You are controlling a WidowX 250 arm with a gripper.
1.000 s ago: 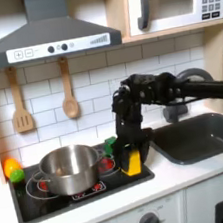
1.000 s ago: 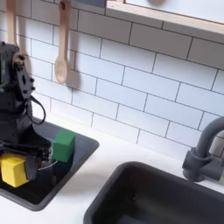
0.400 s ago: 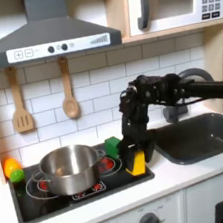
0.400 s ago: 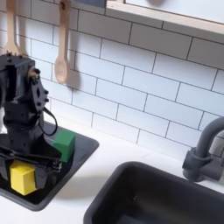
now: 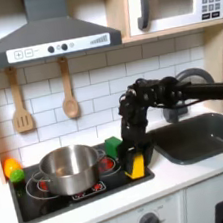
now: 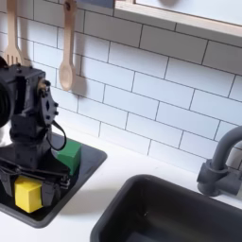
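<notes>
White subway tiles (image 5: 95,86) back a toy kitchen, with a grey range hood (image 5: 47,37) and a microwave (image 5: 173,1) above. Below them, a dark grey sink basin (image 5: 203,135) sits at the first exterior view's right, its curved grey faucet (image 6: 219,161) rising beside it in the second exterior view. A black stovetop with red burner rings (image 5: 56,198) carries a shiny steel pot (image 5: 69,167).

Over the stovetop's corner nearest the sink, the black robot arm (image 5: 166,90) bends down, and its gripper (image 6: 30,181) hangs directly over a small yellow block (image 6: 28,195). The fingers stand either side of that block, low and close to it, but I cannot tell whether they press on it or merely bracket it. A green block (image 6: 68,156) stands just behind, near the tiled wall. Two wooden utensils, a slotted spatula (image 5: 19,102) and a spoon (image 5: 68,90), hang on the tiles, and a yellow-and-green toy vegetable (image 5: 11,169) lies at the stovetop's far corner.

Risk, as I judge it: the yellow block lies close to the stovetop's front edge, so a glancing finger could nudge it onto the counter; a sideways drift could also knock the green block or clip the steel pot.
</notes>
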